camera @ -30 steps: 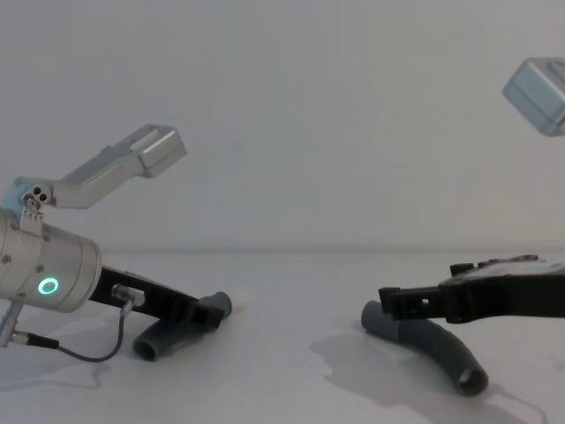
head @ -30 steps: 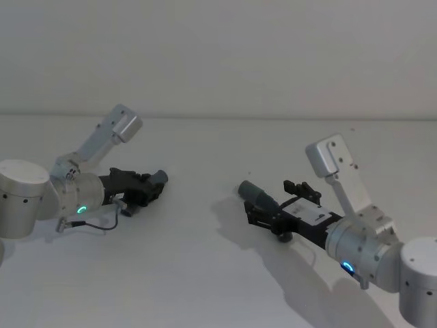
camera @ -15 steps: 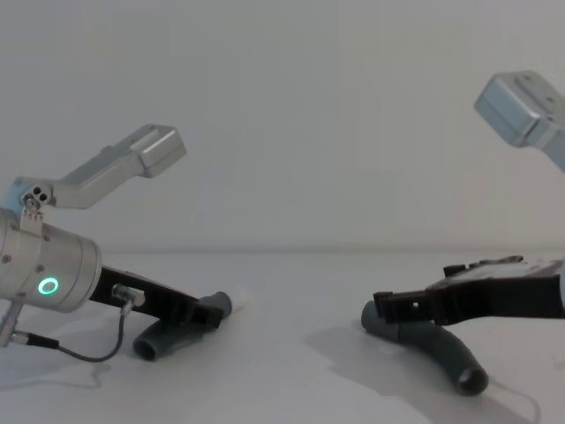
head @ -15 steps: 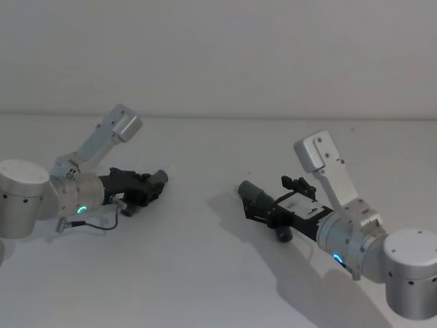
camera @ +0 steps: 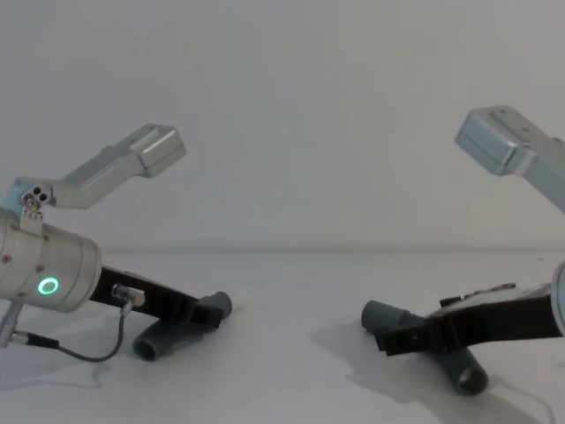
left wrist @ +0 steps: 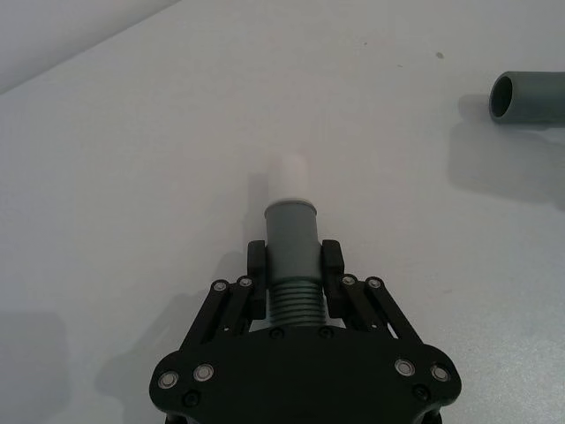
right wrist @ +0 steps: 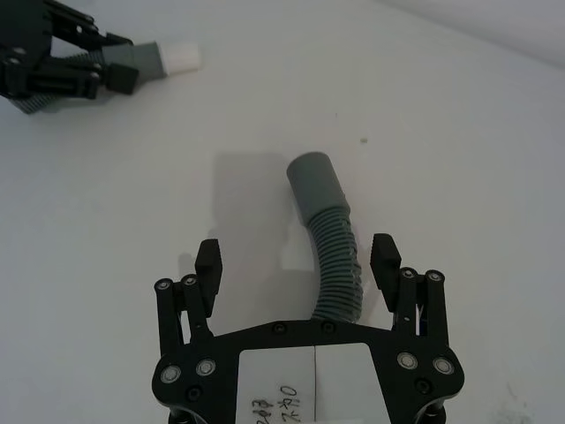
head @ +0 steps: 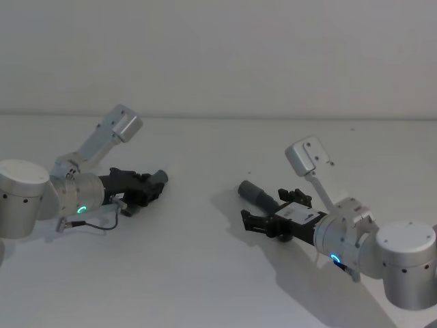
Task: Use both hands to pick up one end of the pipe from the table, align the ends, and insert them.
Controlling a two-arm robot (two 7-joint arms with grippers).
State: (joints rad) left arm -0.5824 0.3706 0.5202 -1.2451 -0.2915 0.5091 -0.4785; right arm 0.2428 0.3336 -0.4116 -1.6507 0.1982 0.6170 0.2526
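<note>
I am losing the rear of the left hose piece (left wrist: 292, 296) under the left gripper (left wrist: 292, 265) in its wrist view, and from the head camera its white tip (left wrist: 288, 177) is too faint for me to make out. The left gripper (head: 140, 189) is sitting low on the left side of the table (head: 205, 273), jaws clamping narrowly on the rear of the smooth cuff, just ahead of the ribbed part. That piece's long axis is running straight out of the gripper, tip pointing toward the table's middle and the other piece. In the chest view its open ribbed end (camera: 152, 344) is poking out beneath the gripper. On the right side, the right gripper (right wrist: 297, 254) is standing wide open around the right hose piece (right wrist: 334, 256), which is lying on the table nearer one jaw; I cannot tell whether it is touching. Its back end is disappearing under the palm. Its cuff (right wrist: 315, 181) is pointing away from the gripper, toward the left piece, well apart from it.
</note>
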